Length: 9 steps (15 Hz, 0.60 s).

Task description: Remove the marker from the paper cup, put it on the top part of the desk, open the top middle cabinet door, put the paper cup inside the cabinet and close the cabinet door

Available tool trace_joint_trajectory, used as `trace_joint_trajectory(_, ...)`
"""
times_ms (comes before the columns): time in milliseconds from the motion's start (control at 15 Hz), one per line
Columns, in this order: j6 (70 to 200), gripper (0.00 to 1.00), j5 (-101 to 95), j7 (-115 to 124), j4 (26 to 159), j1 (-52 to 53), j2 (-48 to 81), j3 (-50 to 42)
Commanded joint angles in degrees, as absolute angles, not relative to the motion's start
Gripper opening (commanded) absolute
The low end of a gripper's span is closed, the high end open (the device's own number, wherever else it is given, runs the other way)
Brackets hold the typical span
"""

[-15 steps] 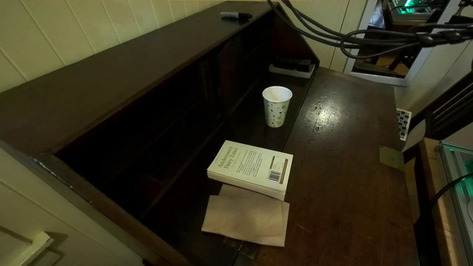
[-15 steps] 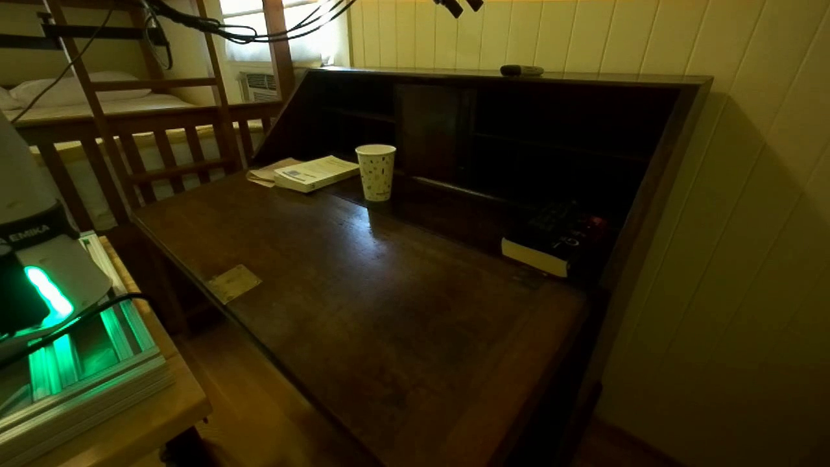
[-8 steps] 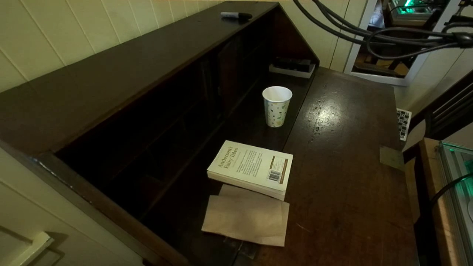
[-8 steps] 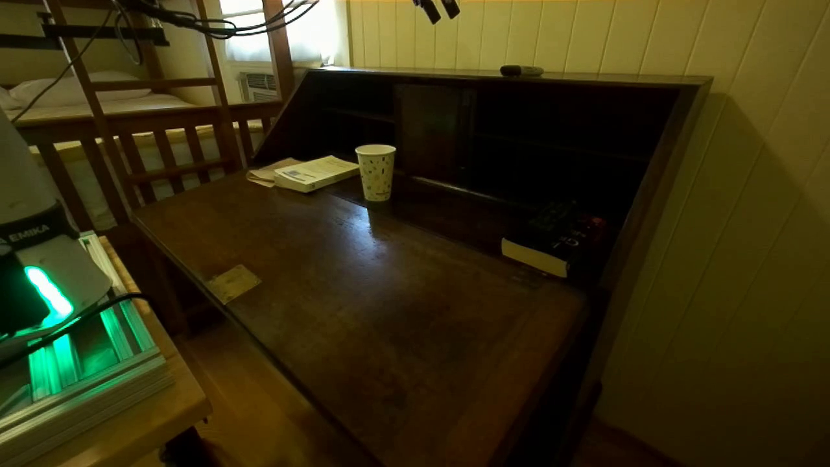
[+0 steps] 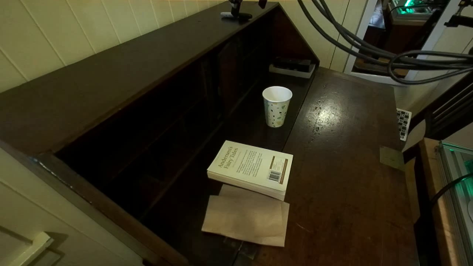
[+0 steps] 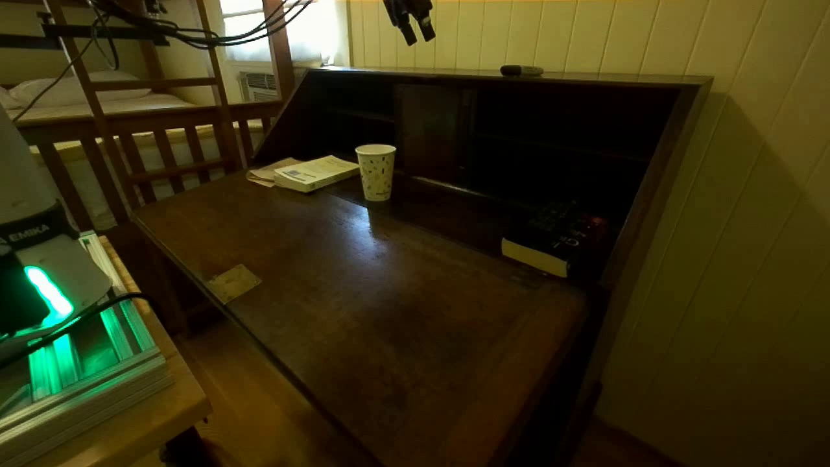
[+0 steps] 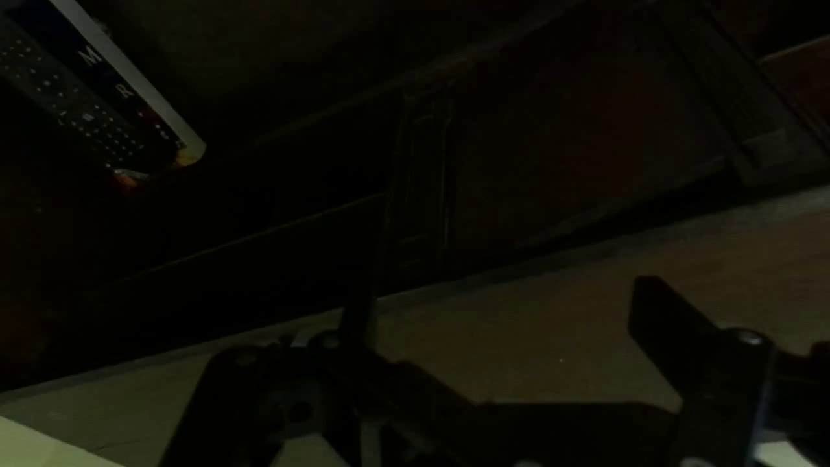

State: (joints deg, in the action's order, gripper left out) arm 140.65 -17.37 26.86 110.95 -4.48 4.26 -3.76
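Pincer [image 6: 419, 39] spread and empty, upper centre in an exterior view; marker [image 6: 521, 71] upper right on ledge [image 6: 603, 77]; paper cup [image 6: 376, 174] left of centre; presumed door-opening wants light, edge-first hooking of cabinet door [image 6: 429, 130].

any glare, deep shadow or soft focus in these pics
In both exterior views, glare sits on the glossy dark brown wooden desk surface and the dark wooden compartments sink into near-black shadow; in an exterior view, the pale rectangular window is washed out; in the wrist view, most is dim and the blocky black gripper fingers look soft.
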Motion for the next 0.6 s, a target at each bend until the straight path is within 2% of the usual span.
trace_joint_trajectory(0,140.29,1.0,-13.53,23.34,112.65,-3.43,4.23,-3.67)
trace_joint_trajectory(533,141.99,1.0,-9.19,21.48,112.11,-1.99,7.76,-3.13)
